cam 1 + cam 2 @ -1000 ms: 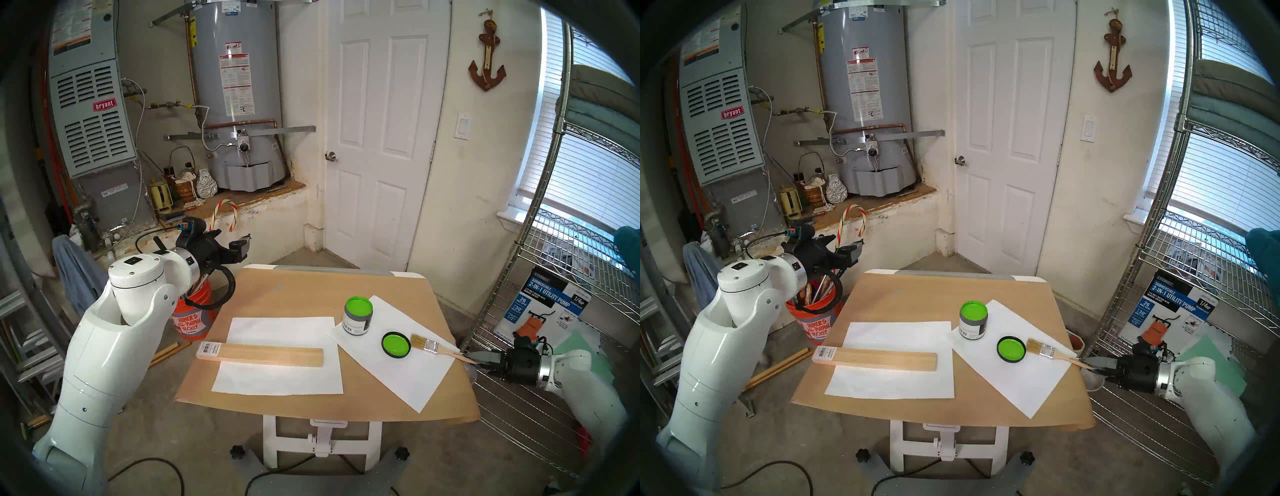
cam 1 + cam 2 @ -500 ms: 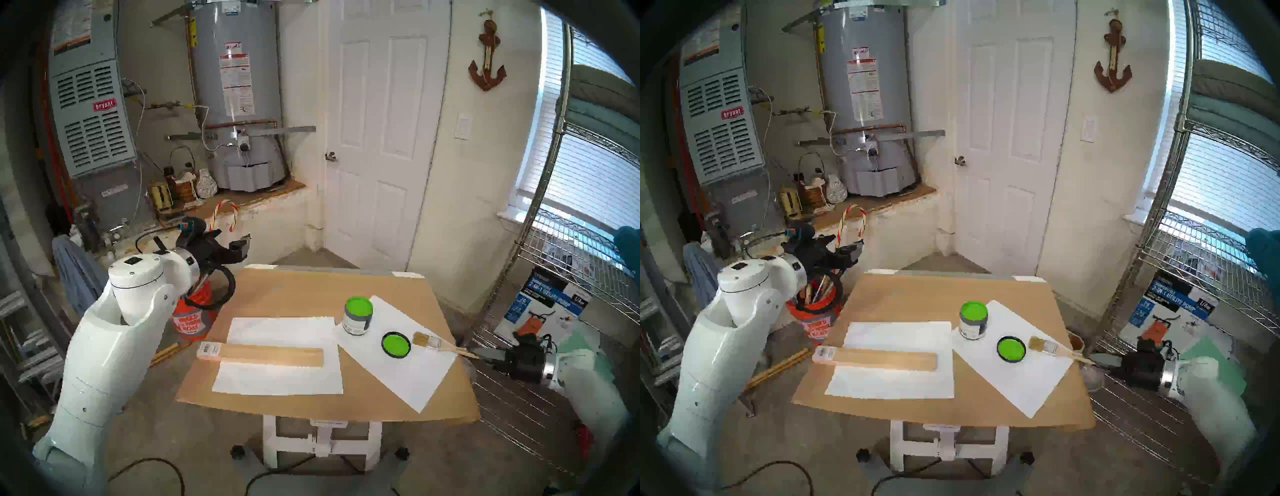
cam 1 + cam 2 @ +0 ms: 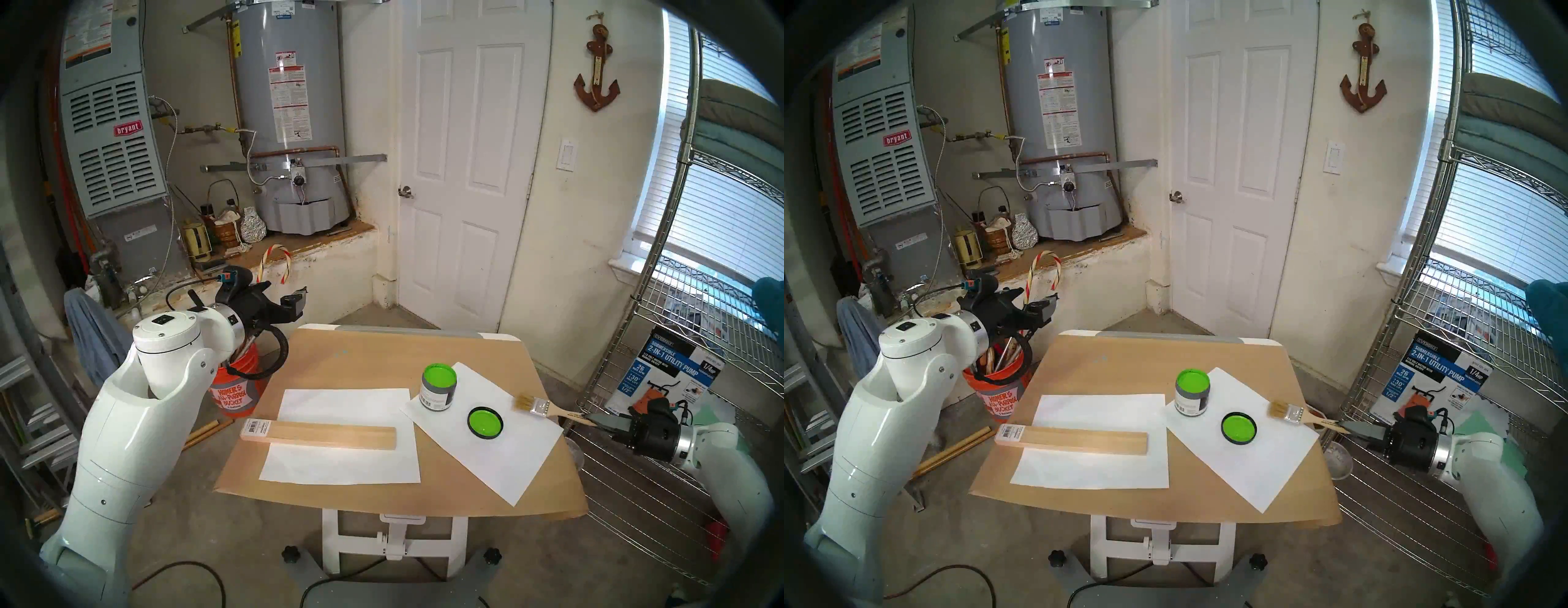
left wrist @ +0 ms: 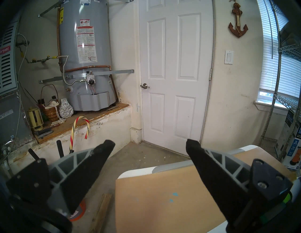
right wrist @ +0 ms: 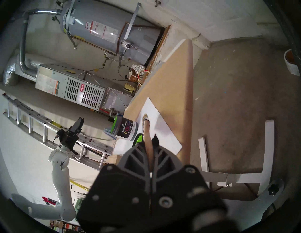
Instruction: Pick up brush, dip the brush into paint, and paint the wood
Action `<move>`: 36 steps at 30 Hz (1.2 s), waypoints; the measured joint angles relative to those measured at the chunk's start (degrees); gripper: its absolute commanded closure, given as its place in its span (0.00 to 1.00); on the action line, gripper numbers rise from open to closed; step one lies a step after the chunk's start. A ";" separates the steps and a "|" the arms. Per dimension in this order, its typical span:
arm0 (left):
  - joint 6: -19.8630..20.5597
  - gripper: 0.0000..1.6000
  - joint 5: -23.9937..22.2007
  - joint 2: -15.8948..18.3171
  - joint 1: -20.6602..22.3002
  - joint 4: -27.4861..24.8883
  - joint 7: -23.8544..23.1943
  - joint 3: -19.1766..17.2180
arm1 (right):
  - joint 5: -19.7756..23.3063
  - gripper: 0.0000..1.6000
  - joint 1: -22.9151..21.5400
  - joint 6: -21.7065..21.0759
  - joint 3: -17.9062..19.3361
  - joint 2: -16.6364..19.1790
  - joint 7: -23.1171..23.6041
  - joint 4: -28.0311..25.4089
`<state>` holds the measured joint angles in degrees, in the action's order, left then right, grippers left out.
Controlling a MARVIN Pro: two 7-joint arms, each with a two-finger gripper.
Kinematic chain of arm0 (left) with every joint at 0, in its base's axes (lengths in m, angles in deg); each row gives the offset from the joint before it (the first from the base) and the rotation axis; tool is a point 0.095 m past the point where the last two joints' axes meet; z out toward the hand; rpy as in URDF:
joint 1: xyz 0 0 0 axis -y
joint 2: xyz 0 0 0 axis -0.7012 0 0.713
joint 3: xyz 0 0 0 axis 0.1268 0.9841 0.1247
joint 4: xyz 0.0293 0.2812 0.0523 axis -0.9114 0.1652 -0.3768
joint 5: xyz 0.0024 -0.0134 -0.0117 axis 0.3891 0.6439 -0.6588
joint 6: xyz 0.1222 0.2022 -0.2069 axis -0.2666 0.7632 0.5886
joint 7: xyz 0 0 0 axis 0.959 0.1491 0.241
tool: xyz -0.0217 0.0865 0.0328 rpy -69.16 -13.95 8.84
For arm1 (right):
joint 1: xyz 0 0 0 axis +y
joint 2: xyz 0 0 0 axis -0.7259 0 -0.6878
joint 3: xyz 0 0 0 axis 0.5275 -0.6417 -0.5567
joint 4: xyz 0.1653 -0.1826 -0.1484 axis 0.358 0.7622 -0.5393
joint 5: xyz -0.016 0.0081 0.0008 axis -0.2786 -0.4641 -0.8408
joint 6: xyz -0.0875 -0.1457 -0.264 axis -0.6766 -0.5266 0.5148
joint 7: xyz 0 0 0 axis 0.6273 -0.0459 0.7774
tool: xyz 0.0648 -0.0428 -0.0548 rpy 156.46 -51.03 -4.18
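The brush [image 3: 539, 408] hangs tilted just above the right paper sheet, with pale clean bristles pointing toward the can. My right gripper [image 3: 594, 421] is shut on the end of its wooden handle, off the table's right edge. In the right wrist view the handle [image 5: 149, 136] runs out between the closed fingers. The paint [image 3: 440, 375] is lime green in an open grey can, and its green-coated lid [image 3: 485, 422] lies beside it. The wood [image 3: 318, 433], a pale board with a barcode sticker, lies on the left sheet. My left gripper [image 3: 297, 303] stays open and empty beyond the table's far left corner.
The table [image 3: 382, 361] is covered in brown paper with two white sheets [image 3: 339, 463]. An orange bucket [image 3: 237, 390] stands at its left. A wire shelf [image 3: 662, 479] and a boxed pump [image 3: 666, 373] crowd the right arm. A white bowl [image 3: 1337, 456] sits on the floor.
My right gripper closed on the brush handle and lifted the brush off the paper, up and slightly to the right. The left arm has not moved.
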<state>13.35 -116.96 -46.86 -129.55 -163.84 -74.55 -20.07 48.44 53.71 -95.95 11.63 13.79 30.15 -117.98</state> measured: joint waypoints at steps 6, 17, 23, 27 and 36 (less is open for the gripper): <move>0.00 0.00 0.00 0.00 0.00 0.03 0.00 0.00 | -0.48 1.00 -1.45 1.18 0.80 0.95 0.21 -1.78; 0.00 0.00 0.00 0.00 0.01 0.05 0.00 0.02 | -3.36 1.00 -6.78 1.47 0.99 3.72 -2.25 -10.05; 0.00 0.00 0.00 0.00 0.01 0.06 0.00 0.02 | -6.10 1.00 -9.96 1.32 0.81 5.78 -5.13 -13.91; 0.00 0.00 0.00 0.00 0.01 0.06 0.00 0.03 | -8.07 1.00 -12.10 1.25 -0.06 7.04 -7.43 -16.50; 0.00 0.00 0.00 0.00 0.00 0.07 0.00 0.03 | -11.21 1.00 -17.07 0.67 -3.39 8.07 -11.99 -23.39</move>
<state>13.35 -116.96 -46.86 -129.55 -163.77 -74.55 -20.04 37.22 36.64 -95.28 8.24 21.86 18.15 -141.36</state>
